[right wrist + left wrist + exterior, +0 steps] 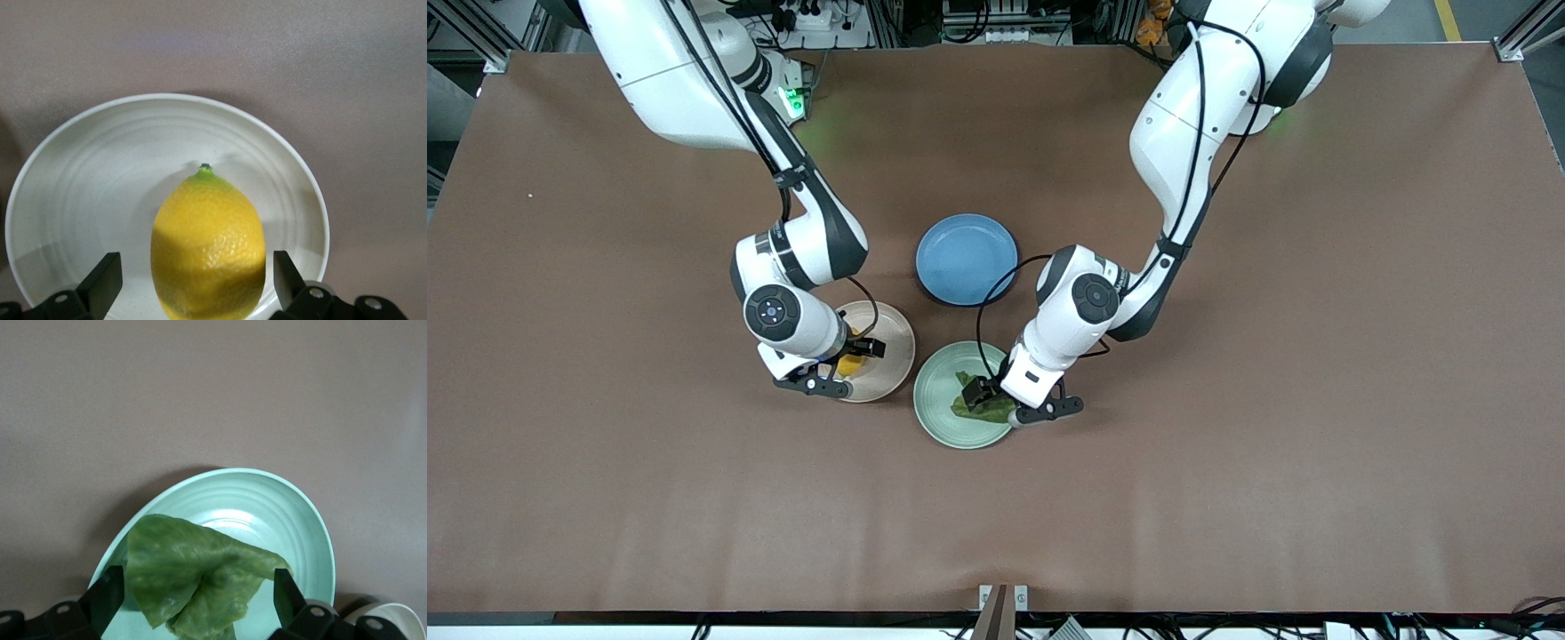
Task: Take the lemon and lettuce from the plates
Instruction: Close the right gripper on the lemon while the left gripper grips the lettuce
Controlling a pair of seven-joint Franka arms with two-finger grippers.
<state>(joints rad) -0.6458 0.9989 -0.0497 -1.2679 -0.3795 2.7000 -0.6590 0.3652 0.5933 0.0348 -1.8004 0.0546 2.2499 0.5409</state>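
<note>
The yellow lemon (851, 363) lies on the beige-pink plate (891, 354). My right gripper (843, 366) is down at it, open, with a finger on each side of the lemon (208, 247) and a gap to both; the plate (100, 173) shows beneath. The green lettuce (976, 405) lies on the mint green plate (938, 400). My left gripper (1000, 402) is down at it, open, its fingers on either side of the folded leaf (193, 577) above the plate (300, 513).
A blue plate (967, 258) stands on the brown table farther from the front camera, between the two arms. The two plates nearly touch; the beige plate's rim (393, 613) shows in the left wrist view.
</note>
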